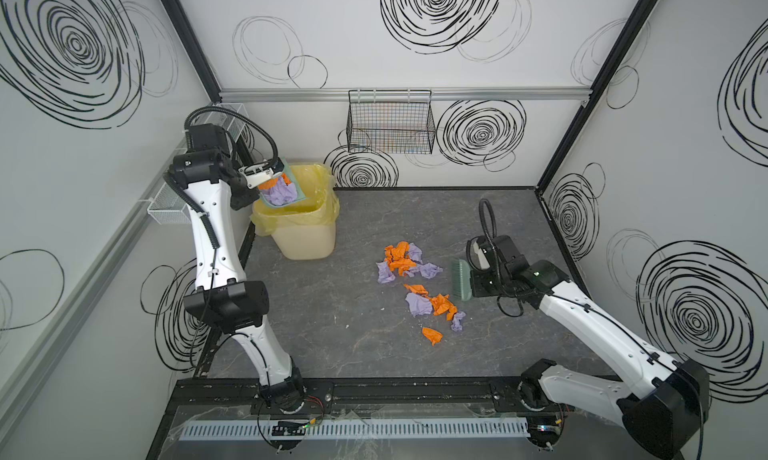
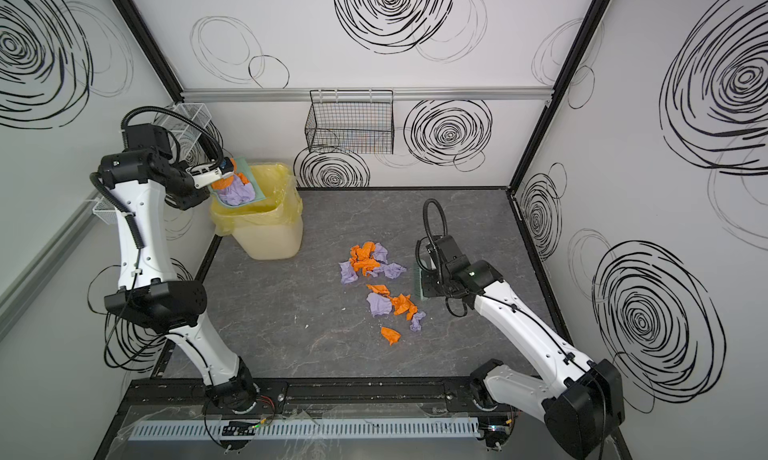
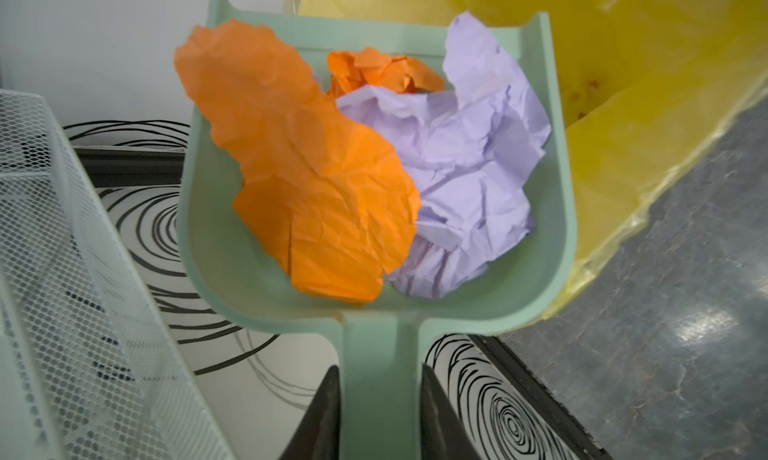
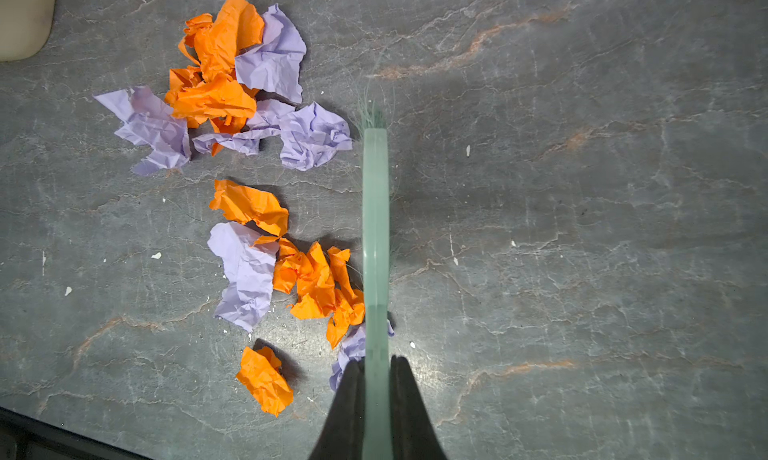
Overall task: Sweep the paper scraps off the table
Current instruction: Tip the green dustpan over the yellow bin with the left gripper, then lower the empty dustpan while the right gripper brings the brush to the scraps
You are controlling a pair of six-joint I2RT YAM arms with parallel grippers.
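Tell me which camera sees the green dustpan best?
The left wrist view: the dustpan fills the picture, with orange and purple paper scraps lying inside it. In both top views it is small, at the yellow bin's rim. The right wrist view misses it, showing the brush and scraps on the table.

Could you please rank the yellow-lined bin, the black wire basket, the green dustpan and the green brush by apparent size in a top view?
1. yellow-lined bin
2. black wire basket, only slightly smaller
3. green dustpan, though it is lifted nearer the camera
4. green brush
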